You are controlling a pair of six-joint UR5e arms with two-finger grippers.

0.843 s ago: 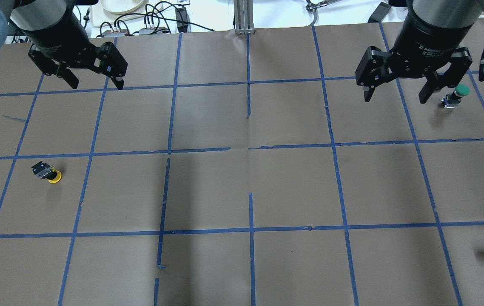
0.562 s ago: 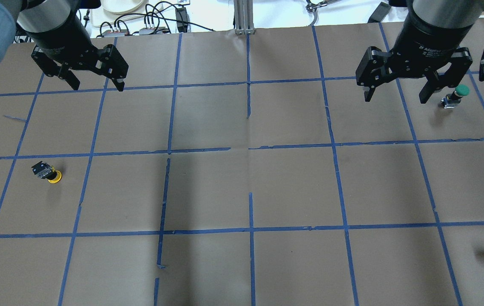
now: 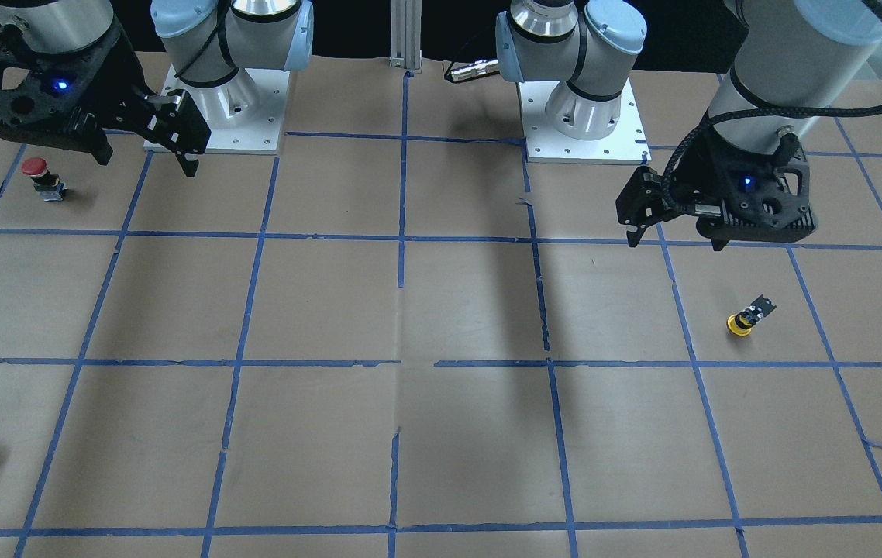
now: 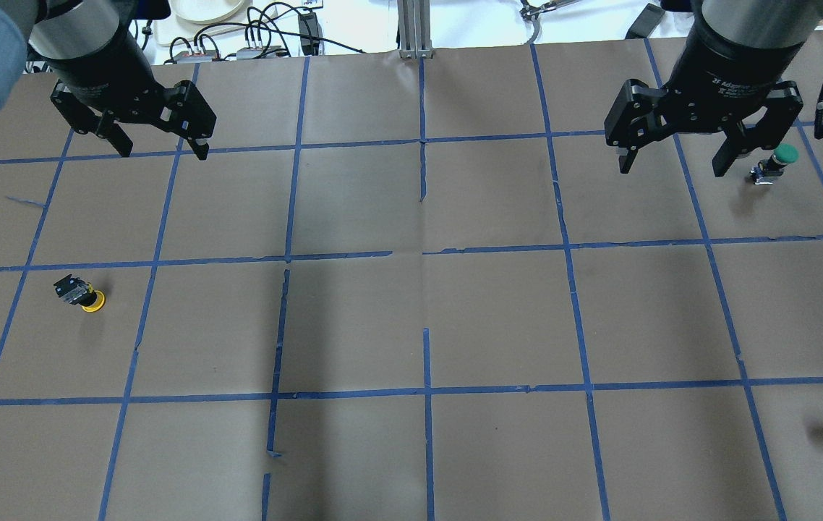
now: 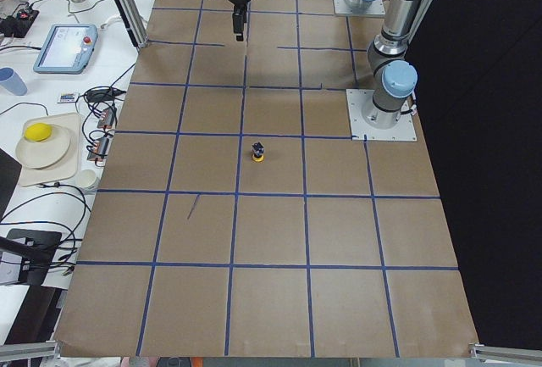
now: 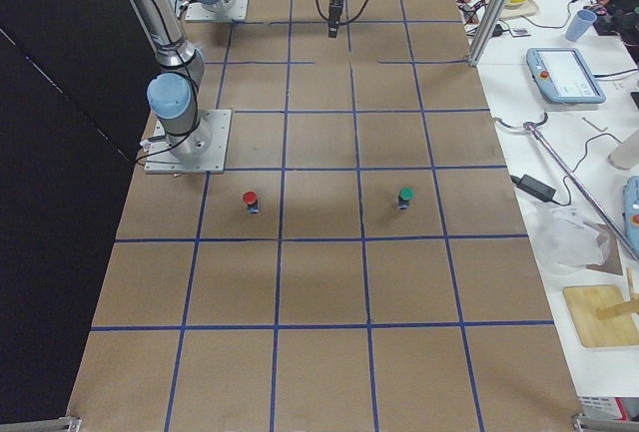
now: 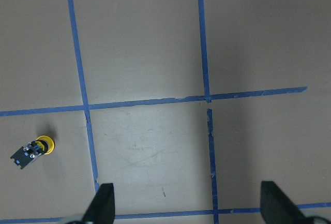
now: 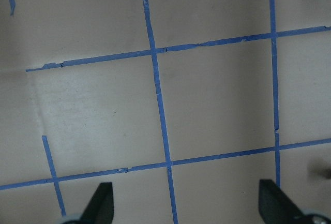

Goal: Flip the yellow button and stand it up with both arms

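The yellow button (image 4: 83, 294) lies on the table (image 4: 498, 311), nearer the left gripper (image 4: 163, 153). That gripper and the right gripper (image 4: 672, 170) both hover with jaws wide, empty.

White print on the black body of the right claw (image 4: 672, 168) reads "2F Adaptive". The rest of that line and the smaller lines under it are too small to read. Similar print on the left claw (image 4: 163, 152) is illegible.
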